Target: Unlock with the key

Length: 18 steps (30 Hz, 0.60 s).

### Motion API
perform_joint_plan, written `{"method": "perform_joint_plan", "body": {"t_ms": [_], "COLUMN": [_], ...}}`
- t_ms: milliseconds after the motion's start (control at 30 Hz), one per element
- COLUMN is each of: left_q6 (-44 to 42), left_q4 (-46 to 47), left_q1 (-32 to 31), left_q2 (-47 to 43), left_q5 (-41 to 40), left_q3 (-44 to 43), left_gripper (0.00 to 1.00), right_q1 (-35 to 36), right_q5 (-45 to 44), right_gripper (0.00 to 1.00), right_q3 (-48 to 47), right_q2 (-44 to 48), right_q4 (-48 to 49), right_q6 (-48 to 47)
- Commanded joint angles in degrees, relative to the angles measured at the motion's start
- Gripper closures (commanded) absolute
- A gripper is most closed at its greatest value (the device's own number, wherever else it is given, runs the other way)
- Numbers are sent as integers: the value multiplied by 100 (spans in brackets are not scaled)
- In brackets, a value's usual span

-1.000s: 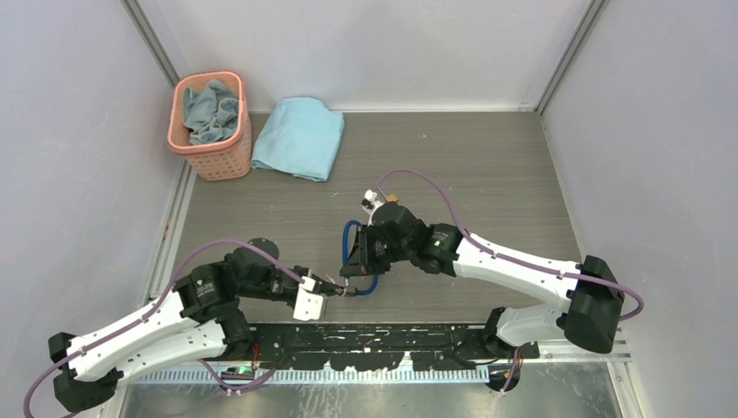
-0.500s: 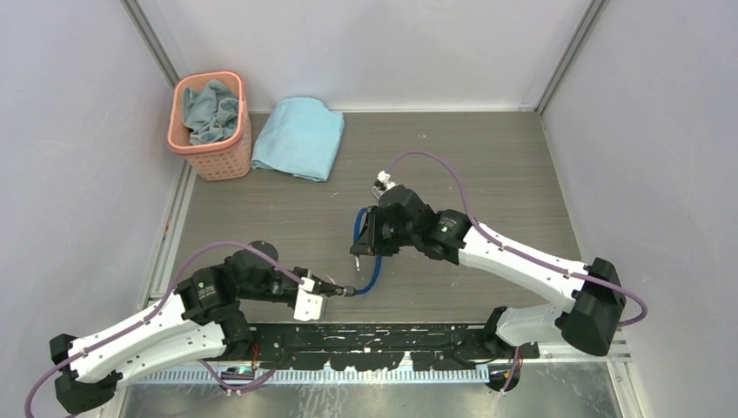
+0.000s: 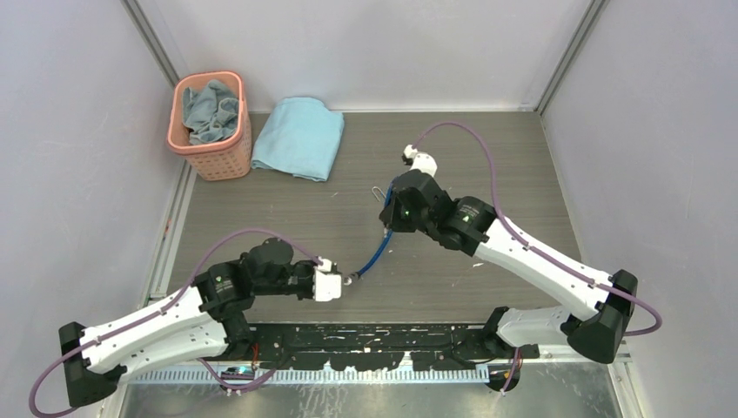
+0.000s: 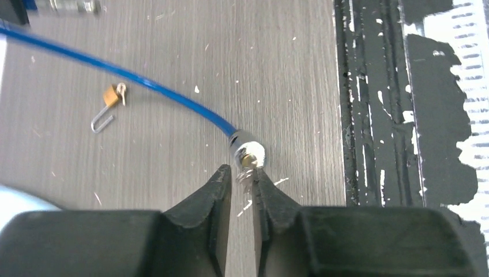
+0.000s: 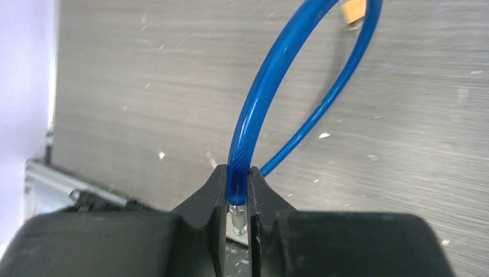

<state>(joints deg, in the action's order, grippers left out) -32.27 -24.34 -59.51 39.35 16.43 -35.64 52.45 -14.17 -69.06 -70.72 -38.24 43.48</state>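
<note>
The key (image 4: pixel 121 88) (only a tiny silvery nub with a ring-like head shows) appears to stick out of the small brass padlock (image 4: pixel 111 96) at the end opposite its silver shackle (image 4: pixel 101 123), which is swung open. Both lie flat on the table (image 3: pixel 487 157), well apart from the left gripper (image 4: pixel 242 172) and near the right gripper (image 5: pixel 236 172). The left jaws stand a narrow gap apart around a silvery stub at the metal end (image 4: pixel 248 154) of the blue cable (image 5: pixel 262 86); whether they pinch it I cannot tell. The right jaws are clamped on the cable just above a second silver ferrule (image 5: pixel 237 218). At far left a pink plastic basket (image 3: pixel 224 161) with slotted walls holds a crumpled blue-grey cloth (image 3: pixel 211 111). Just beside it lies a folded light-blue towel (image 3: pixel 300 138). The tabletop is grey wood-grain, flecked with white.
</note>
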Motion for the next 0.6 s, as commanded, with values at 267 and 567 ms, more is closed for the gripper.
{"method": "perform_joint_plan", "body": {"t_ms": [267, 567], "left_q6": [2166, 3011], "left_q4": [954, 1063], "left_q1": [27, 29], "left_q2": [200, -50], "left_q5": [-906, -1834], "left_q3": [-433, -210], "left_gripper": [46, 28], "right_q1": [-987, -1113], "right_q5": [-1378, -1623], "right_gripper": [99, 99], "right_q3": [-310, -593], "right_q2": [76, -261], "right_q4": [-644, -806], "right_q6": [-577, -786]}}
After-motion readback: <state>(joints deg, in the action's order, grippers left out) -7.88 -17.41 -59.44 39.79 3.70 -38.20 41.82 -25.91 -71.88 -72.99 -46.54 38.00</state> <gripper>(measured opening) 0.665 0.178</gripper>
